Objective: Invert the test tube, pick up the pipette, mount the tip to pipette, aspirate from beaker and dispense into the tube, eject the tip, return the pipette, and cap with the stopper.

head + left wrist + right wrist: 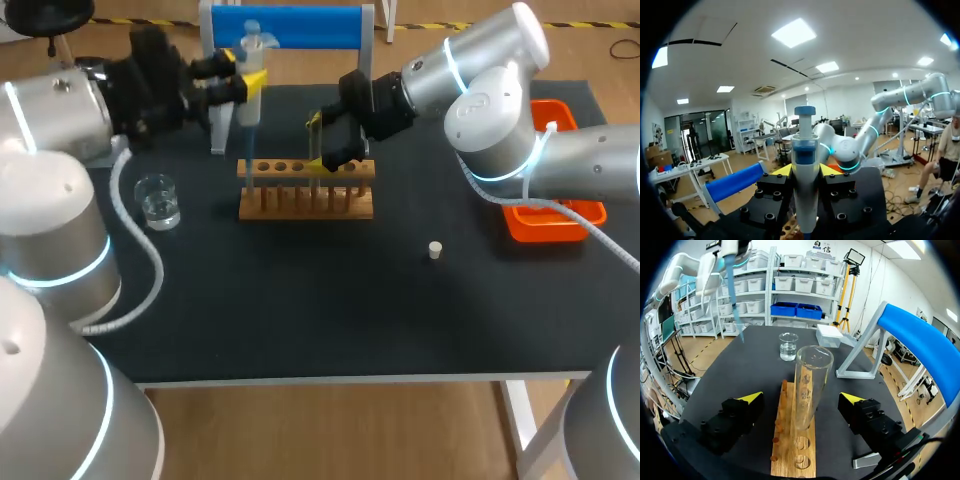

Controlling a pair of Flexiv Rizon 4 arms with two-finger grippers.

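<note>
My left gripper (243,86) grips the pipette (252,52) at upper left; my right gripper (801,399) sits open around the test tube (810,385) standing in the rack (795,457), upper centre.

- No text, label, number or sign can be read on the pipette (805,170), test tube (809,390), beaker (158,201), wooden rack (305,204) or tabletop (330,300).

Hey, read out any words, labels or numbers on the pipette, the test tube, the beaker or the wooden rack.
None can be read.
The pipette, test tube, beaker and wooden rack show no legible print; any fine markings are too small or blurred to tell.
</note>
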